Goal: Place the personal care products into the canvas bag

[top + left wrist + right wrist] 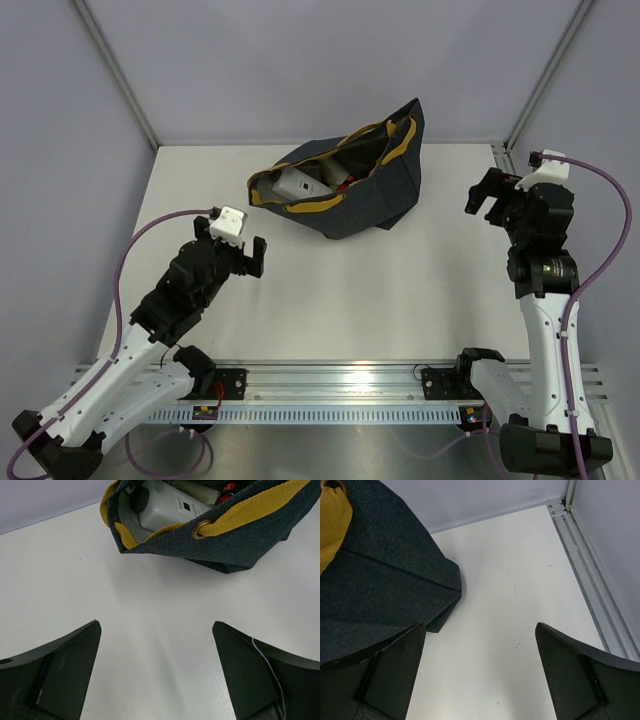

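While bent arms flank the canvas bag [378, 190] | left end effector [155, 624] spread, empty | right end effector [480, 625] spread, empty

Top camera looks down from behind; both low wrist cameras share the canvas bag [372, 195].

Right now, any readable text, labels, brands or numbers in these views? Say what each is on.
No text can be quoted.
White bottle inside the canvas bag: dark print on its label, too small and tilted to read.
Red cap deeper in the bag: white lettering, cut off at the frame edge, unreadable.
No other lettering shows in any view.
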Tool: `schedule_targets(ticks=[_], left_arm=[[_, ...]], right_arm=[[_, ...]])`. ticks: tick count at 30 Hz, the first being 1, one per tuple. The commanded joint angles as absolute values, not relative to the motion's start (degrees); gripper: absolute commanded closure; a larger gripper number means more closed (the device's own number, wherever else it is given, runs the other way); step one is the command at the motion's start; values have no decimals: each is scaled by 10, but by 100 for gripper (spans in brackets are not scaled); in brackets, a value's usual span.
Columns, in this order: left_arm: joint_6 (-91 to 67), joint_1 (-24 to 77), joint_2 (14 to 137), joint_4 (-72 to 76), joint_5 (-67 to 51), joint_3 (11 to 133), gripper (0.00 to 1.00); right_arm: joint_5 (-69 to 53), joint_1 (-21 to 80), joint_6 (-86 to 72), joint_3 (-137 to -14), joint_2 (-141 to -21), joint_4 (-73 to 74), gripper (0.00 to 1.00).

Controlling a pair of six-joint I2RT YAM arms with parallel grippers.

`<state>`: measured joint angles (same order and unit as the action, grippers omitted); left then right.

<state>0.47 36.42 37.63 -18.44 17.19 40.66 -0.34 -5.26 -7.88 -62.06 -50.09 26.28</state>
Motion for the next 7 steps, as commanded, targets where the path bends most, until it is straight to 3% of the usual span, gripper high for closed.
schedule_targets(ticks=[1, 7], left_arm=[[3, 364, 380, -168, 187, 405, 1], [3, 363, 381, -168, 193, 403, 1]], right_arm=[[32, -54, -103, -621, -492, 231, 1], [34, -54, -83, -619, -494, 224, 0]])
